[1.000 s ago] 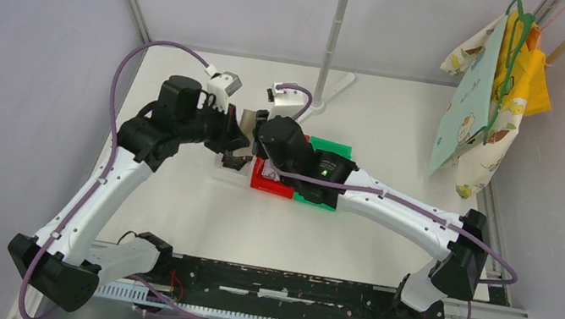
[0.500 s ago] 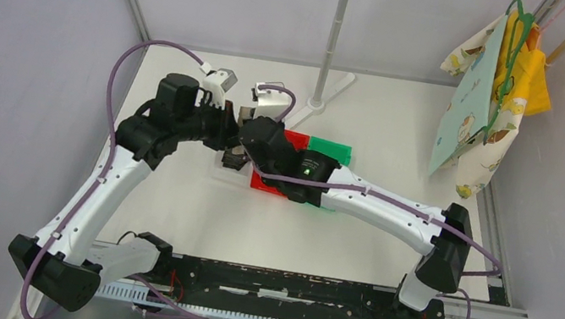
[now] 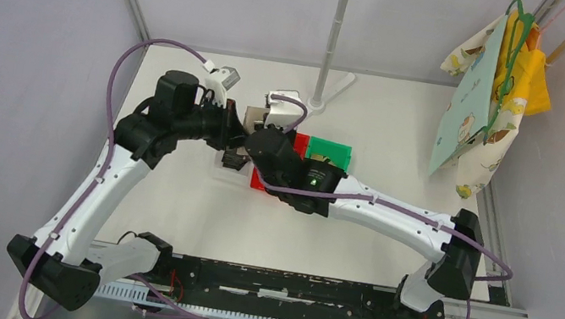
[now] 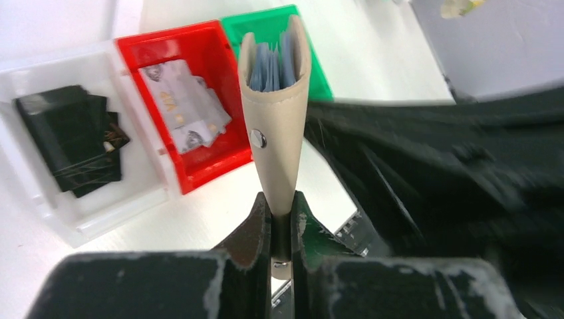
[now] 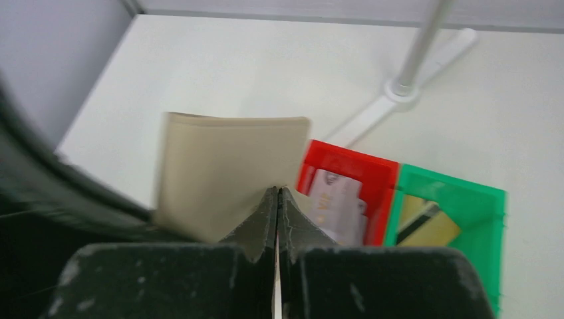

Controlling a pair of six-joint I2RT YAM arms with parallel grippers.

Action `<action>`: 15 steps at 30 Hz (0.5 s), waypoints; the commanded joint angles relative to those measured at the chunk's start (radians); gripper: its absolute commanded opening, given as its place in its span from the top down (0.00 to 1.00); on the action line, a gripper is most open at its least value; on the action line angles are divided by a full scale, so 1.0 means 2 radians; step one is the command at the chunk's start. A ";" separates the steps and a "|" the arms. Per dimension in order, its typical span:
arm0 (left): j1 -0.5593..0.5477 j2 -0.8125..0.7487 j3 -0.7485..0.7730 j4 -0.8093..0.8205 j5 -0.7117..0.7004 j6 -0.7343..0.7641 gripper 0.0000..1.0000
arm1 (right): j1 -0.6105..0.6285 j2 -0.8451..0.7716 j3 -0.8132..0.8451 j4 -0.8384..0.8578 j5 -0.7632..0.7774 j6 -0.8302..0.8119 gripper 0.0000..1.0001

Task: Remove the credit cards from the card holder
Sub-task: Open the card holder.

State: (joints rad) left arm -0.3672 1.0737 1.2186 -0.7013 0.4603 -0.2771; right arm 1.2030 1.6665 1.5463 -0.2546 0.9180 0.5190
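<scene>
from overhead, my left arm (image 3: 98,190) rises from its base at the near-left corner. its elbow is bent and the forearm is turned in toward the middle of the table (image 3: 404,127). my right arm (image 3: 390,215) stretches long and low from the right, with its wrist over the red bin (image 3: 258,181), almost against the left wrist.

the left gripper (image 4: 281,203) is clamped on the card holder (image 4: 274,126). it pinches the narrow lower end, so the holder sticks straight out from the fingers. light blue pockets (image 4: 271,66) show in its open top. the right gripper (image 5: 277,191) has its fingers pressed together with no gap, tips right at the lower edge of the holder's tan face. i can't tell whether anything thin is caught between them.

silvery-white cards (image 4: 183,106) lie in the red bin. gold cards (image 5: 435,229) with a dark stripe lie in the green bin (image 5: 459,181), and black cards (image 4: 73,136) sit in a clear tray (image 4: 100,212) beside the red one.

from above, the holder is only a tan sliver between the wrists, and both sets of fingers are hidden under the wrist housings. in the left wrist view the right arm is a dark blur that covers part of the green bin. i can't make out whether any cards sit in the blue pockets.
</scene>
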 commanded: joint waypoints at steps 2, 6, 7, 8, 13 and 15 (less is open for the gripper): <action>-0.009 -0.023 0.050 0.050 0.084 -0.028 0.98 | -0.029 -0.027 -0.062 -0.058 0.074 -0.002 1.00; -0.009 -0.023 0.052 0.051 0.087 -0.028 0.98 | -0.038 -0.060 -0.100 -0.025 0.043 -0.005 1.00; -0.010 -0.023 0.054 0.052 0.089 -0.028 0.98 | -0.040 -0.072 -0.115 -0.009 0.030 -0.010 1.00; -0.009 -0.023 0.054 0.052 0.089 -0.027 0.98 | -0.042 -0.087 -0.129 0.008 0.010 -0.017 1.00; -0.009 -0.028 0.050 0.049 0.101 -0.013 0.98 | -0.107 -0.182 -0.235 0.130 -0.205 -0.023 0.58; -0.009 -0.028 0.050 0.046 0.114 -0.010 0.98 | -0.149 -0.226 -0.285 0.192 -0.324 -0.015 0.44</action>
State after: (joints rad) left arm -0.3832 1.0386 1.2873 -0.6559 0.6151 -0.2794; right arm 1.0359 1.3838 1.0863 -0.1623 0.6891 0.4816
